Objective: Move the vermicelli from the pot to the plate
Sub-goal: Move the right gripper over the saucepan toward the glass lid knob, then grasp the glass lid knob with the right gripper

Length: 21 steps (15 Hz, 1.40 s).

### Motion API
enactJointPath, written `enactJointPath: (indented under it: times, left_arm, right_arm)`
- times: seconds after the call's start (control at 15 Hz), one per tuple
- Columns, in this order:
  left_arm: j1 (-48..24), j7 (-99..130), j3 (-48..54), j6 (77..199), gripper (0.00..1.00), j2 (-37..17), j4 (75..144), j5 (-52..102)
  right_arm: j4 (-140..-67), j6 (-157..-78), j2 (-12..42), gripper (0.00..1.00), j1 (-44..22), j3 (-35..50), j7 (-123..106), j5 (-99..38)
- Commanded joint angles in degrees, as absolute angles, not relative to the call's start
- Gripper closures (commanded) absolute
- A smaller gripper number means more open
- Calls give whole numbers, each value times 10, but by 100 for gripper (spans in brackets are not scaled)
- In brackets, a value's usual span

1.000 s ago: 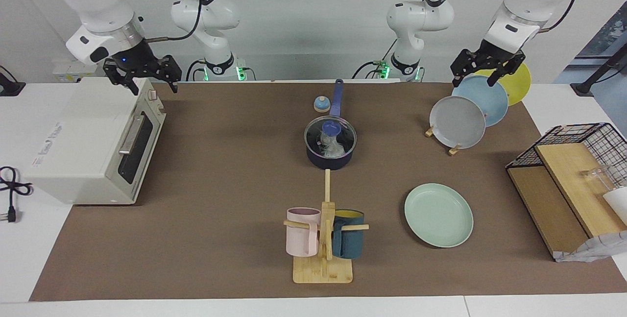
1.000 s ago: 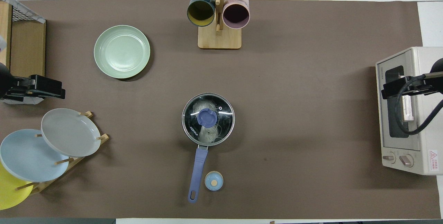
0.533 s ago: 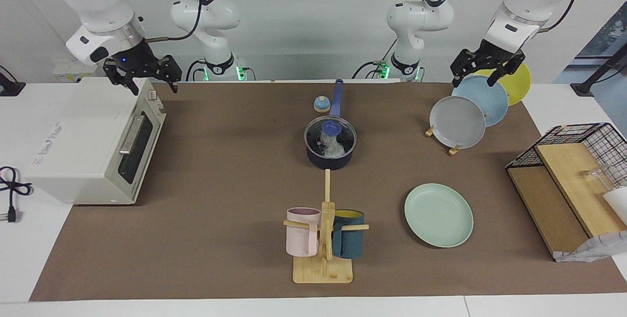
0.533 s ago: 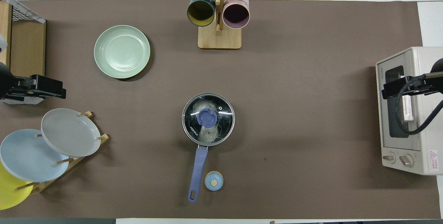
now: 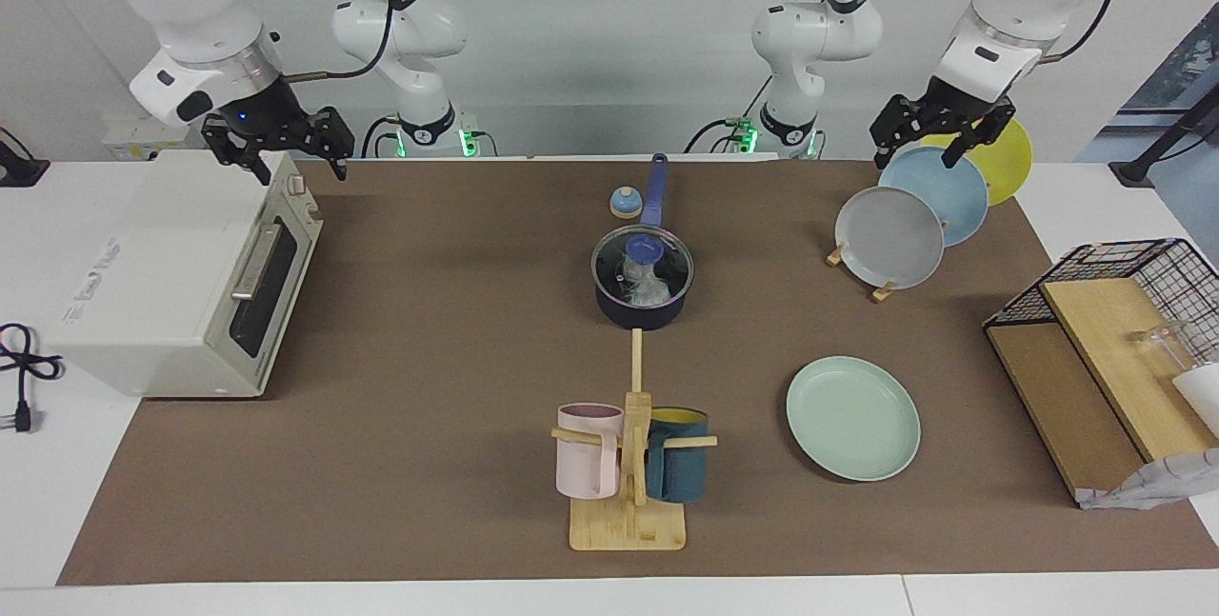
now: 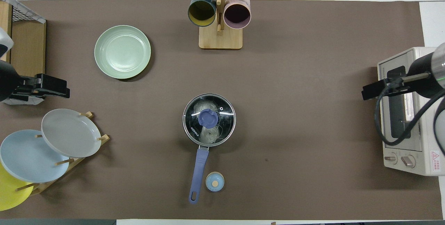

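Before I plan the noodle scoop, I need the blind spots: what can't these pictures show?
- Vermicelli: both views, partly masked by the glass lid's knob and glare.
- Yellow plate: overhead view, cut by the edge; facing view, covered by the left tool.
- Wire basket: contents unclear, cropped.

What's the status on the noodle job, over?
Left gripper open, up over the plate rack; right gripper open over the oven. Vermicelli in pot, glass lid on. Plate bare.
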State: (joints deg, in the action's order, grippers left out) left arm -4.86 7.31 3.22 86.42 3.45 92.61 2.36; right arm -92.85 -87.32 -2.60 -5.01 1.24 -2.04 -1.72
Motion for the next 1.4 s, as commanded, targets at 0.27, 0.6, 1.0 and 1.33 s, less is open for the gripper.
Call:
enactJointPath:
  times: [0.27, 0.6, 1.0, 1.33]
  left_arm:
    - [-40, 88, 45, 836, 0, -49, 854, 32]
    - [-36, 89, 58, 829, 0, -51, 844, 33]
    - [-30, 91, 62, 842, 0, -8, 873, 33]
    - [-28, 90, 62, 849, 0, -2, 885, 33]
  right_arm:
    - [-879, -912, 38, 0, -206, 16, 210, -28]
    - [-820, -1010, 159, 0, -340, 16, 371, -17]
    - [-964, -1192, 172, 0, -395, 16, 418, -9]
    - [-985, -1197, 185, 0, -400, 17, 415, 8]
